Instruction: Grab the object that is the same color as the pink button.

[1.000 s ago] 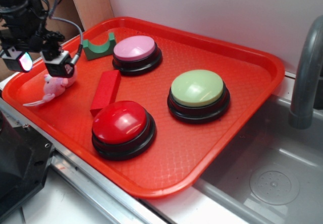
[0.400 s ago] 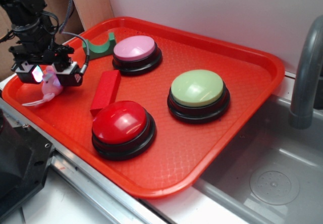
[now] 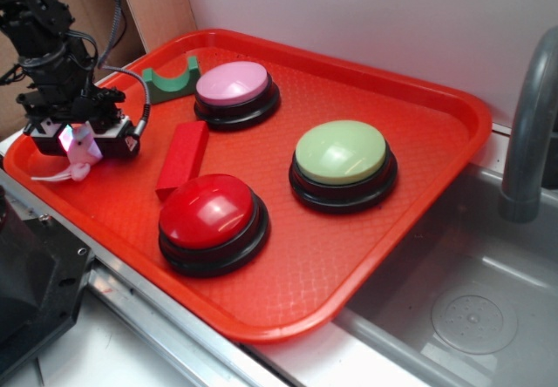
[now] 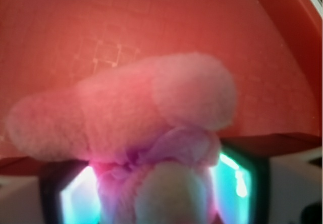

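Note:
The small pink plush toy (image 3: 82, 147) lies near the left edge of the red tray (image 3: 418, 82), its pale string tail (image 3: 51, 176) trailing left. My gripper (image 3: 85, 141) is lowered over it with one jaw on each side, still spread. In the wrist view the toy (image 4: 151, 108) fills the gap of the gripper (image 4: 156, 193) and touches both glowing pads (image 4: 75, 199). The pink button (image 3: 232, 82), with a pale pink top and black base, stands at the back of the tray, well right of the gripper.
A red rectangular block (image 3: 183, 156) lies just right of the gripper. A green arch block (image 3: 170, 80) sits at the back left. A red button (image 3: 207, 213) and a light green button (image 3: 340, 152) stand on the tray. A sink (image 3: 471, 308) and faucet (image 3: 527, 134) are at the right.
The gripper has come down from above the toy until its jaws straddle it at tray level. The toy has shifted slightly left and is now partly hidden between the fingers.

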`<state>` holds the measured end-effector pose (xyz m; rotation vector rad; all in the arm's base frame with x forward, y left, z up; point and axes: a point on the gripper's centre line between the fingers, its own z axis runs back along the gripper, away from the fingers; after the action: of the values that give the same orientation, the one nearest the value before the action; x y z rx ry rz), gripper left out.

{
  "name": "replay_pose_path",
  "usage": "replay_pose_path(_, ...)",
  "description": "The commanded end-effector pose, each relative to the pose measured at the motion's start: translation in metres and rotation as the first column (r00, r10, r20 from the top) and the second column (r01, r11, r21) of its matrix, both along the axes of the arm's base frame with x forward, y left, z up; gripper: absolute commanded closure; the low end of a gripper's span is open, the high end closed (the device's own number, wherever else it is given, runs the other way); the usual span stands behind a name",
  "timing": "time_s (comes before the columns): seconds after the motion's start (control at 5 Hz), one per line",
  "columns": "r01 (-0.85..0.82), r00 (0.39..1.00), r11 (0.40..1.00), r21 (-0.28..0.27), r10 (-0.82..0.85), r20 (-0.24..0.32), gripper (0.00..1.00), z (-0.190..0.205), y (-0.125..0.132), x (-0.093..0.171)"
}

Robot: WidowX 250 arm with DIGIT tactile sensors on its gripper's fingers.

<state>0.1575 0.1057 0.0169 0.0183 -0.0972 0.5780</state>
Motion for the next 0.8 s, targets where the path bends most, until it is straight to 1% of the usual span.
replay_pose_path(0.0,0.016,0.999,1.0,0.024,-0.017,0.038,1.0,0.013,-0.003,0.0)
replay_pose_path(0.2,-0.007,1.0,1.0,0.018,0.007,0.022,1.0,0.047,-0.017,0.006)
replay_pose_path(0.4,0.076,0.997,0.997,-0.029,-0.075,0.019,1.0,0.076,-0.035,0.013)
replay_pose_path(0.6,0.217,0.976,0.976,-0.023,-0.216,0.02,1.0,0.107,-0.072,0.023)
